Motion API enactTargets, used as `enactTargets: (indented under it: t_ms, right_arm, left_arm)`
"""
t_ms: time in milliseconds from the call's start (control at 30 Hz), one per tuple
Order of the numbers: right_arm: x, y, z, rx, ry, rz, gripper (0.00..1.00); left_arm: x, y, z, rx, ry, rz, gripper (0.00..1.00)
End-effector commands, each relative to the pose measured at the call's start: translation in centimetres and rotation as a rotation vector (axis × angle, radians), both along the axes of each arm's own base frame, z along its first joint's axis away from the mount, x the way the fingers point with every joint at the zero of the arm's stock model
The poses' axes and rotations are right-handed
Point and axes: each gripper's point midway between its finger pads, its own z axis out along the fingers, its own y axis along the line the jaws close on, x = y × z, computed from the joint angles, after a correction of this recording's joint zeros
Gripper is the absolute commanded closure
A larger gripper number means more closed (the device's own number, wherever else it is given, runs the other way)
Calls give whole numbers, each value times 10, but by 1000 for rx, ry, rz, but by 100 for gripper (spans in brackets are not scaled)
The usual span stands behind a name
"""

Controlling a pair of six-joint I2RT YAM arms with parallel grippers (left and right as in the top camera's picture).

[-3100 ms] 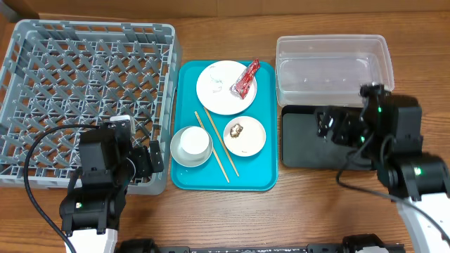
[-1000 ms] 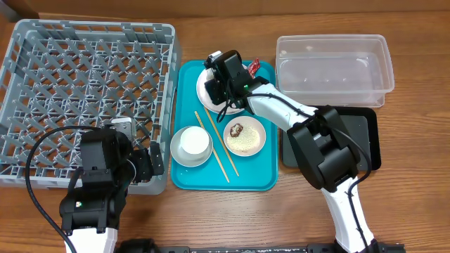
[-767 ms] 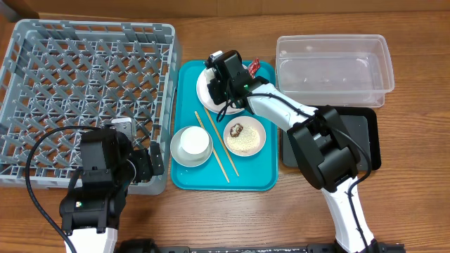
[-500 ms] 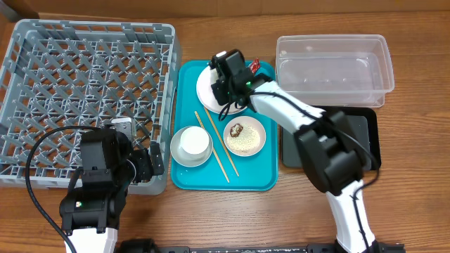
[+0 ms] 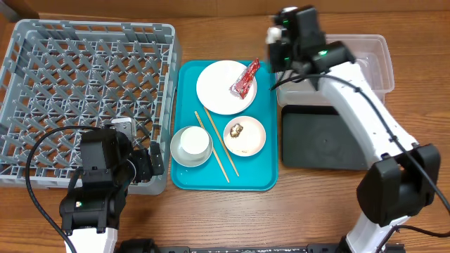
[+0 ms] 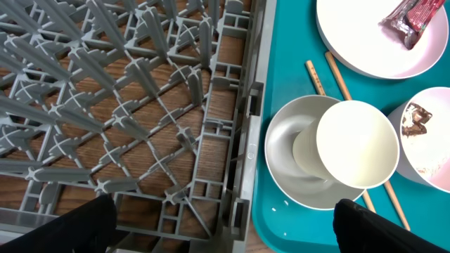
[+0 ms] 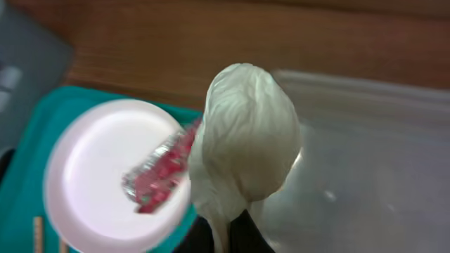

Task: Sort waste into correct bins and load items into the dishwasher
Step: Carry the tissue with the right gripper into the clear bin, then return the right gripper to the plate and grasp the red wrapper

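My right gripper (image 5: pixel 276 60) is shut on a crumpled white paper wad (image 7: pixel 242 140), held up over the left edge of the clear tub (image 5: pixel 351 63). The red-and-white wrapper (image 5: pixel 245 77) lies on the white plate (image 5: pixel 218 88). A brown lump (image 5: pixel 238 129) sits in the small pinkish bowl (image 5: pixel 246 137). The white cup (image 5: pixel 193 142) stands in the grey bowl (image 5: pixel 177 158), with two chopsticks (image 5: pixel 218 147) beside it. My left gripper (image 5: pixel 144 165) is open at the near right corner of the grey dish rack (image 5: pixel 84 77), nothing between its fingers (image 6: pixel 70 225).
The dishes rest on a teal tray (image 5: pixel 256 179) between the rack and the bins. A black tray (image 5: pixel 323 140) lies in front of the clear tub. The right arm reaches across above the black tray.
My right gripper shut on the white paper wad on the plate, then lifted it and carried it right to the clear tub's edge. The left arm has not moved.
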Motion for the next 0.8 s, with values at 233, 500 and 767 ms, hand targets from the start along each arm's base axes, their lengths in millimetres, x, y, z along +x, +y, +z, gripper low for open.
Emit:
enactTargets:
  t_ms: [233,500,767]
  right_arm:
    - [3,-56,-25,-5,103,-127,33]
    - [-9,19,-12,265,145,44,21]
    - [-7,69,-23,116,41,-24,17]
  left_arm:
    - [3,0,11,4,-29,-6,0]
    - [3,0,11,4,-29,-6,0]
    - [3,0,11,4,-29,-6,0]
